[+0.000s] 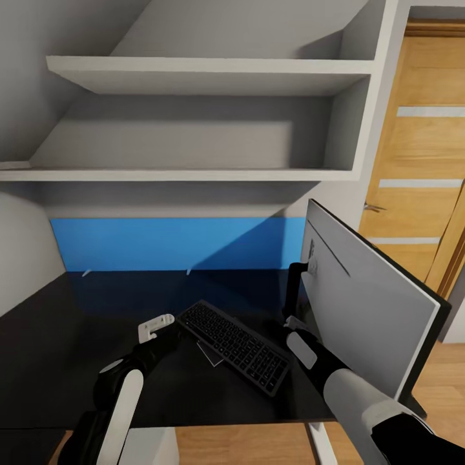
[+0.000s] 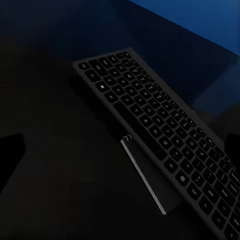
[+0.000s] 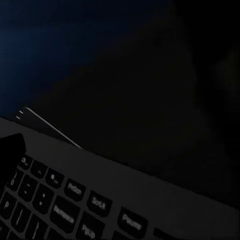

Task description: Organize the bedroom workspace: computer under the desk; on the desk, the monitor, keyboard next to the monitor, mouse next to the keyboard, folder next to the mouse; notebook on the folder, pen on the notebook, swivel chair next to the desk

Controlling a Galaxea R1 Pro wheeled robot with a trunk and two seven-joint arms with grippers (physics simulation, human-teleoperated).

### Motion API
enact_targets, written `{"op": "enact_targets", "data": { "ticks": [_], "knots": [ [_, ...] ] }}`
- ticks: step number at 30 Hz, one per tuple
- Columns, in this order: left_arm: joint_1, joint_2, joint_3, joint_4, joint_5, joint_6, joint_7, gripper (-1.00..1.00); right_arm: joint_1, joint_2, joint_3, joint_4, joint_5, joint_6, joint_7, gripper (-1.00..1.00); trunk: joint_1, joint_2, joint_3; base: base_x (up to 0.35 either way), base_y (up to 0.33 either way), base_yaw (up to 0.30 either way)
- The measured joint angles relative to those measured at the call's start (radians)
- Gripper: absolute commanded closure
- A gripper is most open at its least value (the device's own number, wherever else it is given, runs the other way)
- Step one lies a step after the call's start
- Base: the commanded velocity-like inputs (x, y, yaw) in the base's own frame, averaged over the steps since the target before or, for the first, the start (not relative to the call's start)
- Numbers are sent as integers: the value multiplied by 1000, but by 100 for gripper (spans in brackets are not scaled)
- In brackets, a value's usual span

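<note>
The keyboard [image 1: 234, 345] lies at an angle in the middle of the desk's glossy black top [image 1: 77, 336]. It rests partly on the notebook [image 1: 210, 354], a thin dark book whose pale edge [image 2: 144, 181] sticks out from under it. The monitor [image 1: 368, 310] stands at the desk's right end with its light grey back toward me. My left gripper [image 1: 157, 327] hovers open just off the keyboard's left end. My right gripper [image 1: 295, 322] is open between the keyboard's right end [image 3: 75, 195] and the monitor's black stand [image 1: 293, 287].
A bright blue panel [image 1: 174, 244] runs along the desk's back, under two white wall shelves [image 1: 206, 74]. A wooden door [image 1: 420, 161] is at the right and wood floor [image 1: 245, 445] shows below the desk's front edge. A white rounded surface [image 1: 19, 252] borders the left.
</note>
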Motion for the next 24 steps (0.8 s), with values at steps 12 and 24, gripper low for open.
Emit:
{"op": "enact_targets", "data": {
  "ticks": [12, 24],
  "knots": [
    [0, 0, -1, 0, 0, 0, 0, -100, 0, 2, 1, 8, -1, 0, 1, -100, 46, -84, -38, 0, 0, 0],
    [0, -1, 1, 0, 0, 0, 3, -100, -1, 3, 2, -21, 6, 0, 2, -100, 88, -161, -72, 0, 0, 0]
  ]
}}
